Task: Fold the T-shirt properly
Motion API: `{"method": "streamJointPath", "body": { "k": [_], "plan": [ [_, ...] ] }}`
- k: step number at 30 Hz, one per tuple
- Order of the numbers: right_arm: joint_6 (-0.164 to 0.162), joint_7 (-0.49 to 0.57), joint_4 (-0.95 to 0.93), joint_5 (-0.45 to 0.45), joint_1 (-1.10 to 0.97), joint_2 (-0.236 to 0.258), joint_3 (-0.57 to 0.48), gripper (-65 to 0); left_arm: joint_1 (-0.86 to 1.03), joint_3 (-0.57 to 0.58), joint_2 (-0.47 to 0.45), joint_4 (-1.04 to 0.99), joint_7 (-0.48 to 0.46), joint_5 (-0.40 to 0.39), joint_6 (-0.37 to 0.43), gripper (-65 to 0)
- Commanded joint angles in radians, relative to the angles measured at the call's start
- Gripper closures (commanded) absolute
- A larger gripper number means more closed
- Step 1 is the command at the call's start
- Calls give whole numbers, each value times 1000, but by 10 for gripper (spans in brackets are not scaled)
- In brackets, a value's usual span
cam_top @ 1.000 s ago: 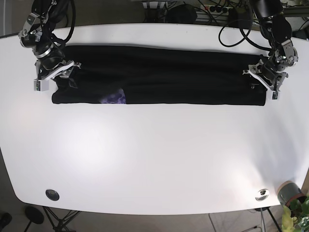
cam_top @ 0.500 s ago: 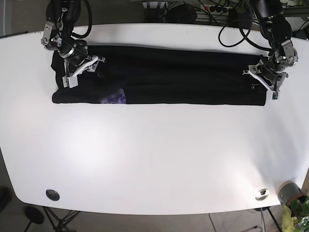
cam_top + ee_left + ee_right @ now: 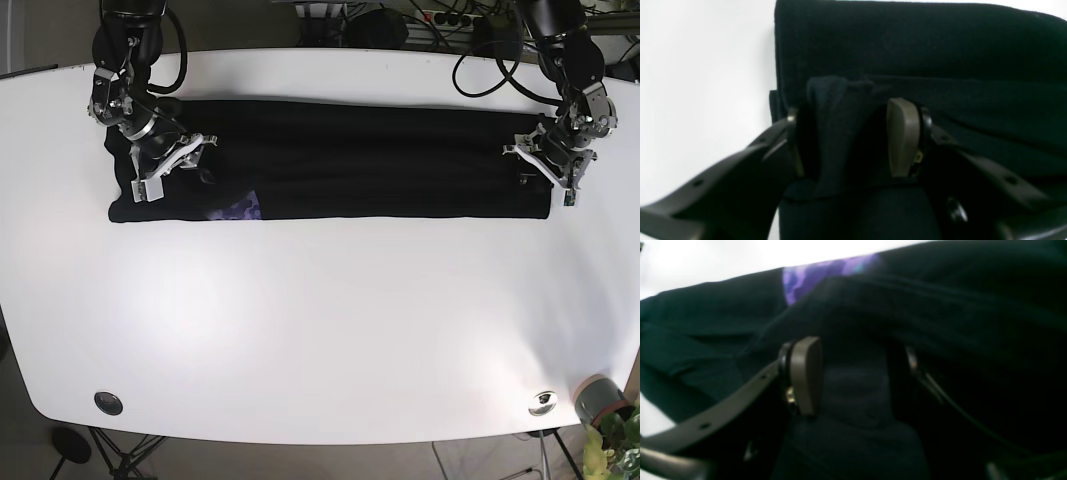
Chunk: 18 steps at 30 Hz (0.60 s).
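T-shirt (image 3: 340, 158) looks soft, light and floppy to me, so I have left gripper (image 3: 853, 140) and right gripper (image 3: 853, 376) each straddling an end fold.

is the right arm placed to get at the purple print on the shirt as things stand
Probably yes: the right tool sits on the black T-shirt just beside the purple print, nothing between them, though its fingers already straddle a fold of cloth.
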Motion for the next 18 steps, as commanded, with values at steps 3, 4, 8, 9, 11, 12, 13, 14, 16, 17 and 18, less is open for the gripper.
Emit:
{"method": "streamJointPath", "body": {
  "k": [3,4,8,9,11,12,13,14,16,17,18],
  "plan": [
    [-35,-25,2,-51,11,13,6,-312,-27,2,-7,-2,48,21,7,-318],
    [-35,-25,4,-51,11,13,6,-312,-30,2,-7,-8,48,20,7,-318],
    [-35,-25,8,-49,11,13,6,-312,-35,-9,-7,-7,50,12,-64,-319],
    [-35,-25,8,-49,11,13,6,-312,-35,-27,-7,5,54,3,-99,-319],
    [-35,-25,8,-49,11,13,6,-312,-32,-67,-4,31,56,-14,-139,-319],
    [-35,-25,8,-49,9,13,6,-312,-30,-98,-1,51,57,-27,-154,-319],
    [-35,-25,8,-49,9,13,6,-312,-30,-118,-1,65,71,-36,-162,-326],
    [-35,-25,8,-49,9,13,6,-312,-33,-130,-1,73,88,-45,-167,-339],
    [-35,-25,8,-49,9,13,6,-312,-36,-164,-4,93,145,-80,-170,-392],
    [-35,-25,8,-49,9,13,6,-312,-36,-187,-6,102,166,-103,-174,-417],
    [-35,-25,8,-49,8,13,6,-312,-36,-216,-7,114,179,-135,-182,-438]
  ]
}}
